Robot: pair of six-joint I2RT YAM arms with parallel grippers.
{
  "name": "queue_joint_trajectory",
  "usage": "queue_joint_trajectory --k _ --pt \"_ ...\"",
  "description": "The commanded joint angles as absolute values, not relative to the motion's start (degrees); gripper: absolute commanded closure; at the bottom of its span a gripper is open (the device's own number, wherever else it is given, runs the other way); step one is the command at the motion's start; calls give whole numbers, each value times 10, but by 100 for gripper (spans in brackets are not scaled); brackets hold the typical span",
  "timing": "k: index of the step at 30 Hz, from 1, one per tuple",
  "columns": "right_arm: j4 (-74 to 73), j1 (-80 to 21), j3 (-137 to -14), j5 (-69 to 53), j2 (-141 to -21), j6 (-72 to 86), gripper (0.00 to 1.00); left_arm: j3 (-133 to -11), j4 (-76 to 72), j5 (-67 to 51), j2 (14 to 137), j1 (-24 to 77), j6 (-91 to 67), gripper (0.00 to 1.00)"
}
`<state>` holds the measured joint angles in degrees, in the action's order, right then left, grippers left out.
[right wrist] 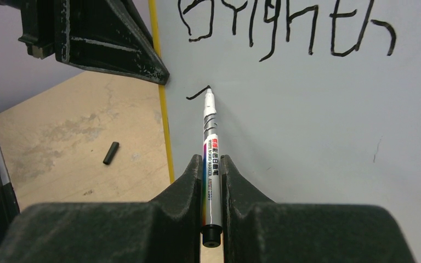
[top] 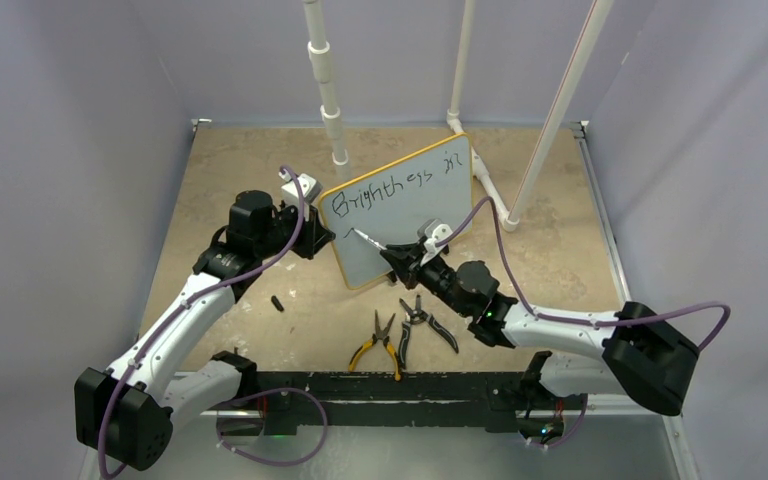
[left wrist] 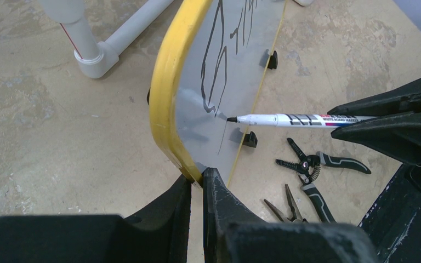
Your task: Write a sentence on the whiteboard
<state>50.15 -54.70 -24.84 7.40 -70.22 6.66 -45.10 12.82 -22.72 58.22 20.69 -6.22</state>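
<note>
Top view: whiteboard (top: pixel 400 215) stands mid-table, the sentence (top: pixel 380 190) only partly written.

Left wrist: left gripper (left wrist: pixel 197 178) pinches the board's yellow left edge. Thin hold; pen pressure could pivot it.

Right wrist: right gripper (right wrist: pixel 212 161) clamps the marker (right wrist: pixel 208 118), tip touching the board. A shift would likely skew the stroke.

Premises: a robotics laboratory test cell. Plain grey-violet partition walls (top: pixel 60 150) enclose a worn tan tabletop (top: pixel 230 170). White PVC pipe framing (top: pixel 325 80) stands at the rear. A cabled left arm (top: pixel 175 325) and right arm (top: pixel 560 335) are bolted to a black rail (top: pixel 380 385). Pliers (top: pixel 378 345) lie loose.
</note>
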Motion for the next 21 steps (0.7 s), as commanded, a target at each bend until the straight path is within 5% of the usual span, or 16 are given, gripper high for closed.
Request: queue_joint_trajectory --k 1,21 --pt "516 -545 -248 99 -690 62 100 -448 123 -224 574 206 -45 100" --pt "533 -545 -272 33 -731 41 100 -447 122 -228 572 206 -45 100"
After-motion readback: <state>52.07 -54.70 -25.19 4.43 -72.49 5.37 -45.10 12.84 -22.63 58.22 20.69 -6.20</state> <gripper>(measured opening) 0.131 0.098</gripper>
